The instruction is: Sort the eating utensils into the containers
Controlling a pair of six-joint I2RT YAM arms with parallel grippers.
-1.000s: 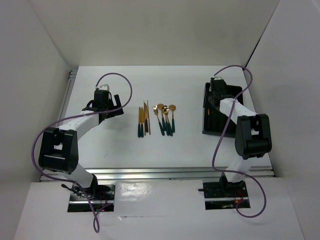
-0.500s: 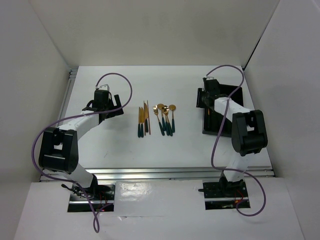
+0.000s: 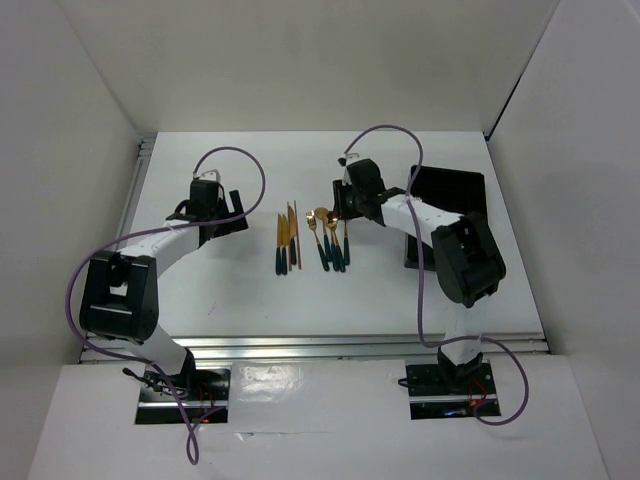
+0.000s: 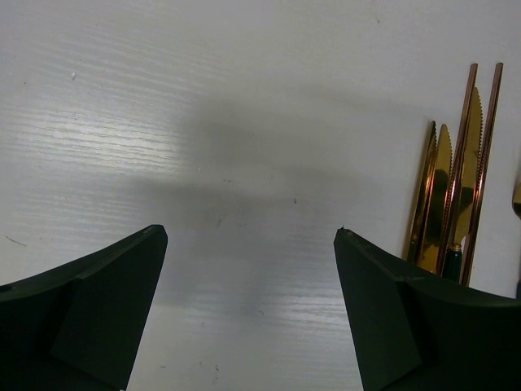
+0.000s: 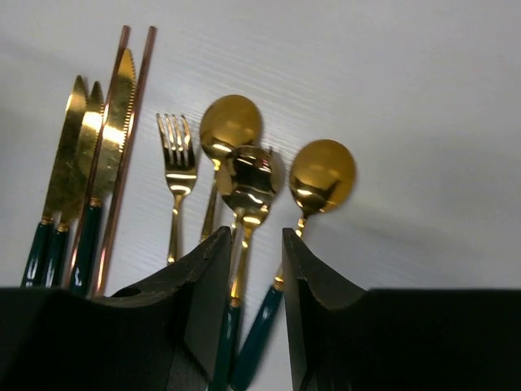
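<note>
**Right gripper poised over the spoon handles**

The right gripper [image 5: 254, 244] hangs over the spoon-and-fork cluster. Its fingers are parted by a narrow slot and, as far as the wrist view shows, they grip nothing. The handles of the middle spoon [image 5: 248, 175] and the right-hand spoon [image 5: 322, 173] run through that slot. So the piece to take lies directly below and between the fingers, not off to one side.

Every utensil lies with its long axis running away from the robot, gold heads far and teal handles near. The fingers stand to either side of that axis, so a squeeze would close across a handle's slim width, which I judge to be the right way round.

The catch is crowding. The two handles converge under the slot, and the middle spoon's head overlaps the handle of the third spoon [image 5: 231, 122]. The fork [image 5: 177, 155] lies just beside the finger on the left of the wrist view. A plain descent could pinch two pieces at once.

The knives [image 5: 81, 147] and chopsticks [image 5: 138, 90] form a separate bunch further left on the table [image 3: 250, 290], parallel with the rest. The left gripper [image 4: 250, 235] is the nearer one to them. It is spread wide and empty, with the bunch just past the finger on its right side.

The tray [image 3: 455, 185] lies to the right of all the utensils, apart from them and partly hidden by the right arm; its compartments cannot be made out
</note>
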